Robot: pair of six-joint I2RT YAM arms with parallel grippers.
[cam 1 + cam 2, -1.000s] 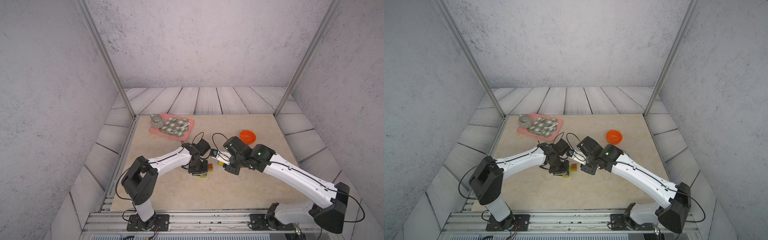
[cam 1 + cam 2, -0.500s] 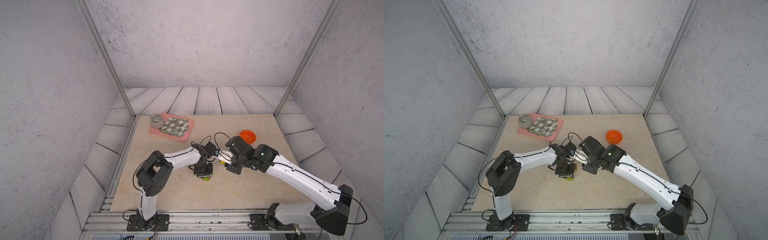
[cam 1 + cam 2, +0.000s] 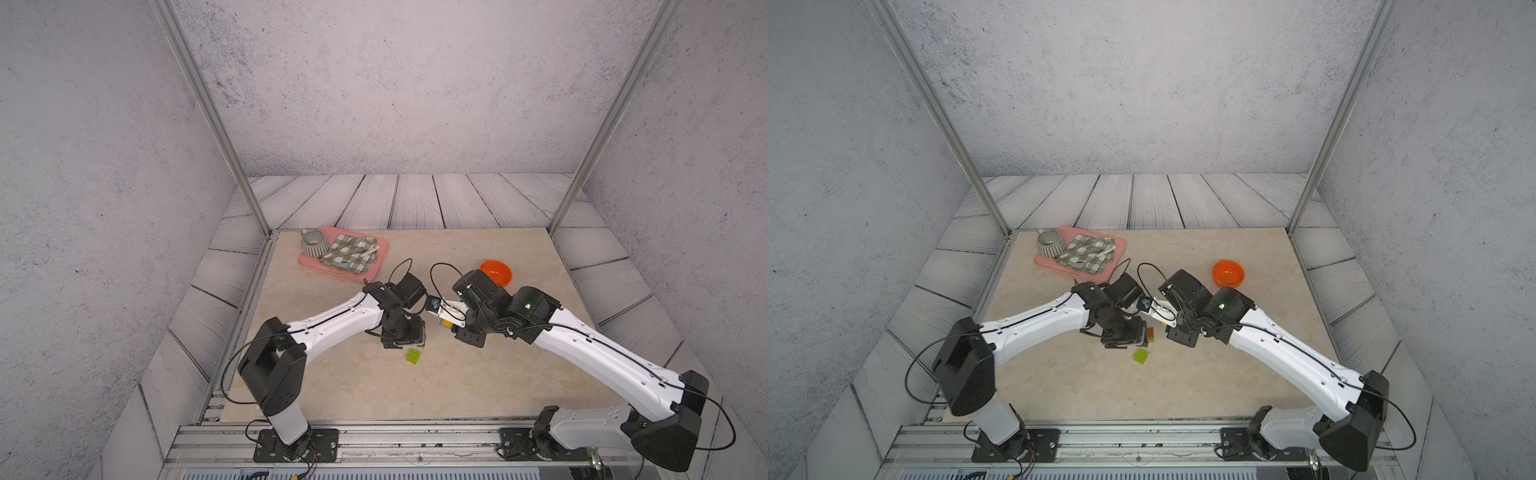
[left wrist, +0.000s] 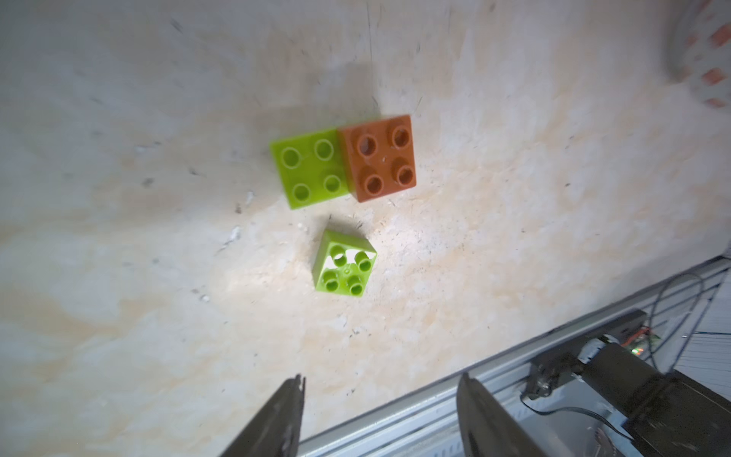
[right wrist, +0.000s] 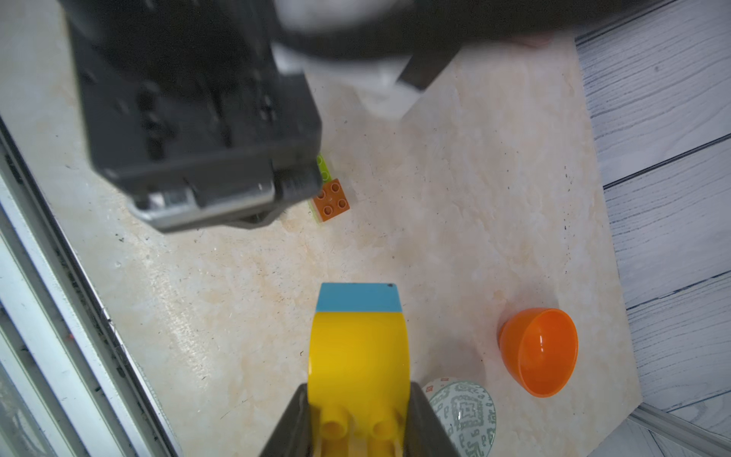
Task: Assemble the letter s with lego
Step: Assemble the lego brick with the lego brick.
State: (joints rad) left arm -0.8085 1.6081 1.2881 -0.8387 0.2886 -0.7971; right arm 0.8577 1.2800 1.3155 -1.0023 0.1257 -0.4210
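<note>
The long lime-green lego brick (image 4: 304, 170) lies flat on the table with the brown square (image 4: 377, 158) pressed onto one end. Just beside them a small lime-green square (image 4: 344, 263) lies loose and slightly tilted; it also shows in both top views (image 3: 413, 356) (image 3: 1140, 356). My left gripper (image 4: 382, 378) hangs open above these bricks, holding nothing. My right gripper (image 5: 359, 387) is shut on the yellow brick (image 5: 358, 348), which has the blue brick (image 5: 359, 297) joined to its far end, held in the air to the right of the left gripper (image 3: 409, 336).
An orange bowl (image 3: 496, 272) stands at the back right, and a patterned cup (image 5: 463, 415) sits below the right wrist. A pink tray (image 3: 376, 268) with a striped cup and a checked cloth is at the back left. The metal rail (image 4: 415, 411) runs along the table's front edge.
My left gripper has opened and pulled back a little, and the small lime-green square now lies loose on the table. The right gripper has kept its hold and hardly moved.
</note>
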